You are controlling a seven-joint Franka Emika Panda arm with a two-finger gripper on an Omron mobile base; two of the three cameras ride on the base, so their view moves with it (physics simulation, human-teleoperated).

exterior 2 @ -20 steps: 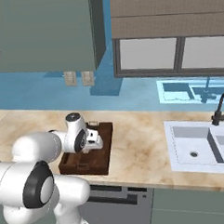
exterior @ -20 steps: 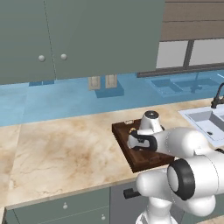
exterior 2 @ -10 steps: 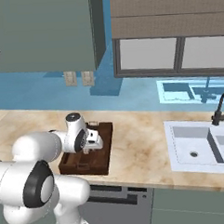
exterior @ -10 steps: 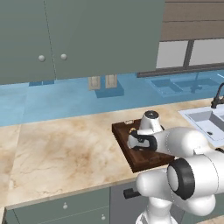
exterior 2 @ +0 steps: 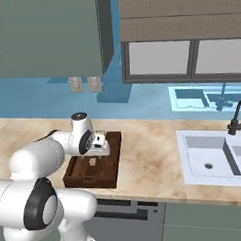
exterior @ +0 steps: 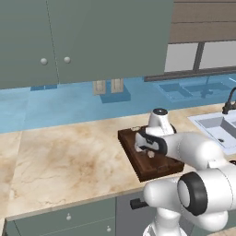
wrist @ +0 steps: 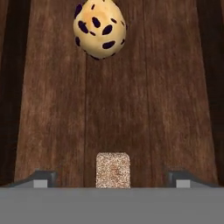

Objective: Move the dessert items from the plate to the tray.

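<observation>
The tray held two dessert items: a speckled tan-yellow piece ahead of the jaws and a small pale block between the fingertips, untouched. The gripper stood wide open, holding nothing. The base views added the marble counter and the sink well to the side.

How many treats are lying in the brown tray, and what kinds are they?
Speckled yellow cookie: 1
Pale brown cube: 1
Total in the tray: 2
</observation>
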